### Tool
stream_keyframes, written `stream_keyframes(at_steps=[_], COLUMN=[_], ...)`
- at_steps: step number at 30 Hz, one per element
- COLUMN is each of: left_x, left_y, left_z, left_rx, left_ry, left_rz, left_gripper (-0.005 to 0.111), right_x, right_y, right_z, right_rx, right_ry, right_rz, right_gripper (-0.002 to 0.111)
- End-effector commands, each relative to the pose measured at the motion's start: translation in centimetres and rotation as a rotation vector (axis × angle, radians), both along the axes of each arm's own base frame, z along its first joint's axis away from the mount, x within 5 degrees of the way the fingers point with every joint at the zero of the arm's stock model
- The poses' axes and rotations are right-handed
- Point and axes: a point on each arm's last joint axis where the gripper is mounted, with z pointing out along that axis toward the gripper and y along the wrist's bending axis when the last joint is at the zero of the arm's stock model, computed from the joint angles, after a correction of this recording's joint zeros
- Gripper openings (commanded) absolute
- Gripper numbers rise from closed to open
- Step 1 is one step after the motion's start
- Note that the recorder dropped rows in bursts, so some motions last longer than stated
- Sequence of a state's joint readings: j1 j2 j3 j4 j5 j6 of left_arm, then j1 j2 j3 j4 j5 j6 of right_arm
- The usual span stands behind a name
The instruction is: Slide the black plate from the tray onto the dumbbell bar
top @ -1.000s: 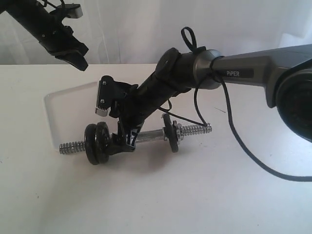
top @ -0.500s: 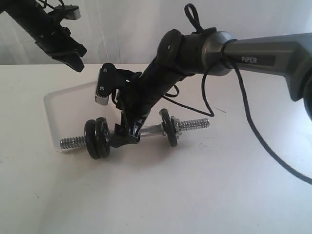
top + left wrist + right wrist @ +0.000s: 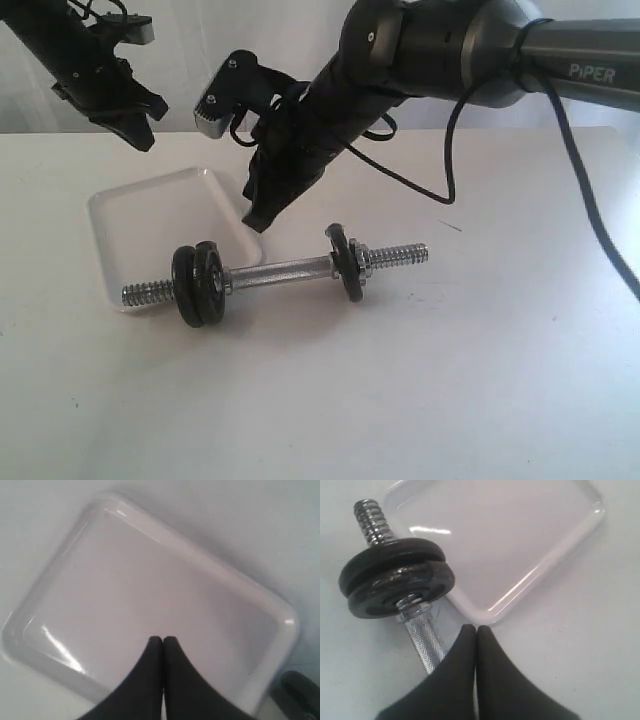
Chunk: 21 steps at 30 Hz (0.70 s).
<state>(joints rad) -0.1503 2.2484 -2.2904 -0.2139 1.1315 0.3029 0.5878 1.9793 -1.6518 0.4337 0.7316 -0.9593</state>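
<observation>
- Now the plate (image 3: 211, 284) sits on the bar (image 3: 280, 271), the inner of two black discs pressed together near the bar's left threaded end; in the right wrist view the pair (image 3: 397, 582) stands on edge beside the tray (image 3: 540, 575) corner.
- Bar lies flat on the white table (image 3: 450, 380), with a third disc (image 3: 345, 262) and a chrome nut (image 3: 364, 259) toward its right end.
- Right gripper (image 3: 256, 222) hangs above the bar's smooth middle, clear of it, up and to the right of the plate; its fingers (image 3: 492, 680) are pressed together and hold nothing.
- Tray (image 3: 150, 200) lies just behind the bar's left end, with nothing in it.
- Left gripper (image 3: 140, 135) hovers above the tray's far left, well apart from the plate, fingers (image 3: 145, 680) closed on nothing.
</observation>
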Motion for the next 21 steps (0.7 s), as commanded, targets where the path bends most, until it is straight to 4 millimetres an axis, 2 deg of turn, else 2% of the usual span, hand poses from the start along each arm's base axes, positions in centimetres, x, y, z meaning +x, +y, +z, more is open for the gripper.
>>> stream_keyframes(at_steps=[1, 5, 10, 13, 17, 21], left_x=[-2.5, -5.1, -10.8, -13.5, -16.5, -18.6], left_y=[1.2, 1.8, 2.8, 3.5, 4.9, 6.0], left_z=[1.3, 2.6, 4.4, 5.0, 4.7, 3.8], left_rx=[0.098, 0.116, 0.139, 0.154, 0.132, 0.115], left_ry=[0.087, 0.116, 0.153, 0.093, 0.050, 0.027], left_rz=[0.031, 0.056, 0.068, 0.109, 0.193, 0.253], left_gripper=[0.000, 0.000, 0.000, 0.000, 0.000, 0.000], right_x=[0.6, 1.3, 1.7, 1.9, 2.4, 1.6], right_y=[-0.3, -1.1, -2.0, -2.7, -5.0, -7.1], right_z=[0.6, 0.7, 0.5, 0.3, 0.0, 0.0], right_rx=[0.046, 0.117, 0.100, 0.090, 0.053, -0.058], right_ry=[-0.016, 0.068, 0.087, 0.124, 0.227, 0.366], right_rz=[-0.097, -0.258, -0.287, -0.339, -0.532, -0.627], right_gripper=[0.000, 0.000, 0.000, 0.000, 0.000, 0.000])
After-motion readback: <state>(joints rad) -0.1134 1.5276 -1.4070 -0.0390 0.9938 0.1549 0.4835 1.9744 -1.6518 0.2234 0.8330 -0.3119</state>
